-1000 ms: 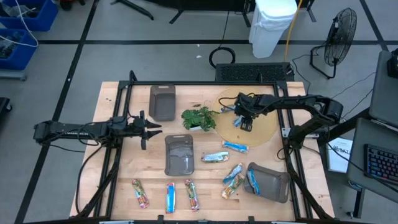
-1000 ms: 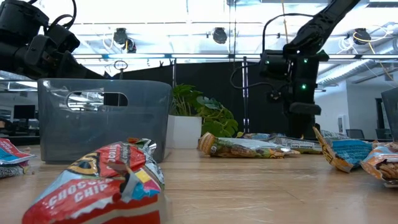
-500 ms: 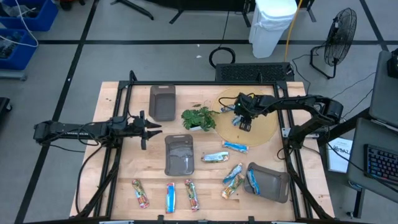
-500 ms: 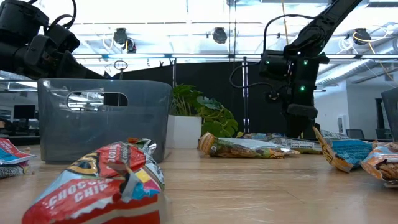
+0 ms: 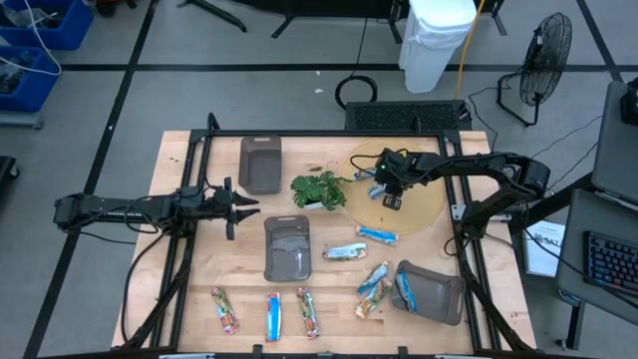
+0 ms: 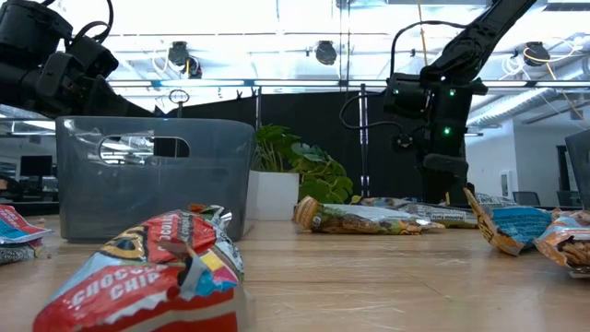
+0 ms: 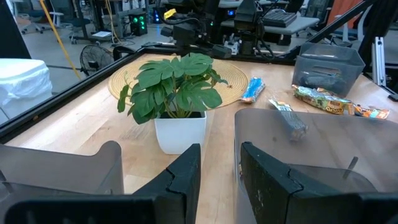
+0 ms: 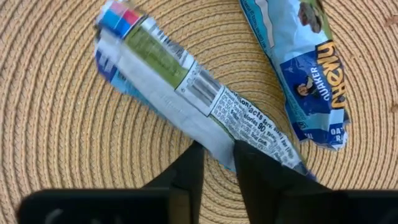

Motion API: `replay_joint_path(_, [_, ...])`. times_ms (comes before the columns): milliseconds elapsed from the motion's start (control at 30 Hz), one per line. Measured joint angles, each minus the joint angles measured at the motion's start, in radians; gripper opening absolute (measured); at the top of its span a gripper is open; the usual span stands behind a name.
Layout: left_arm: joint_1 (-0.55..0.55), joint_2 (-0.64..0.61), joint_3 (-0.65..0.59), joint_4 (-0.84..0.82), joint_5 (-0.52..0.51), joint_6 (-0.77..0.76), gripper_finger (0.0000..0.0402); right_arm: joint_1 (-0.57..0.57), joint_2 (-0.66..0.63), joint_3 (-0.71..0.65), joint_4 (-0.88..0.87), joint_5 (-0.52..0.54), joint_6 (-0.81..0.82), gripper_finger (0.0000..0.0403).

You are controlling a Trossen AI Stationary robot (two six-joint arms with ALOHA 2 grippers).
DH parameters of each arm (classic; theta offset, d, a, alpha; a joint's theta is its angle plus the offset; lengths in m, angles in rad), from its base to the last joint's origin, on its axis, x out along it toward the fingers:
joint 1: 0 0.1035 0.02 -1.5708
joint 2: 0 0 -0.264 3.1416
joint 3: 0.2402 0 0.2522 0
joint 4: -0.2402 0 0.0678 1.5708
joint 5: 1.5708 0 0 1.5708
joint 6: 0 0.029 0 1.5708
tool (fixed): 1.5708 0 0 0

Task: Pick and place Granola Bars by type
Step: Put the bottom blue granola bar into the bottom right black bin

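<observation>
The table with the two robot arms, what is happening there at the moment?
The robot is sorting granola bars into trays by type. The right gripper is low over the round woven mat, its fingers closed on the end of a bar lying back side up; a blue bar lies beside it. The left gripper waits near the plant, holding nothing. One blue bar already sits in the tray at the right; other bars lie loose on the table.

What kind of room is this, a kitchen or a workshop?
Most likely a robotics lab or workshop: two dark robot arms work at a framed wooden table, with a floor fan, cables and blue storage bins around it.
</observation>
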Motion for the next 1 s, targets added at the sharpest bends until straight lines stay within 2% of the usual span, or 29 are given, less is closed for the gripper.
replay_joint_path(167, [0.000,0.000,0.000,0.000,0.000,0.000,0.0118,0.000,0.000,0.000,-0.001,-0.001,-0.009,0.0015])
replay_joint_path(233, [0.000,0.000,0.000,0.000,0.000,0.000,0.0118,0.000,0.000,0.000,-0.006,-0.003,-0.025,0.0004])
replay_joint_path(400, [0.000,0.000,0.000,0.000,0.000,-0.001,0.0118,0.000,0.000,0.000,-0.027,-0.031,-0.049,0.0001])
replay_joint_path(1000, [0.000,0.000,0.000,0.000,0.000,-0.002,0.0118,0.000,0.000,0.000,-0.039,-0.031,-0.049,0.0000])
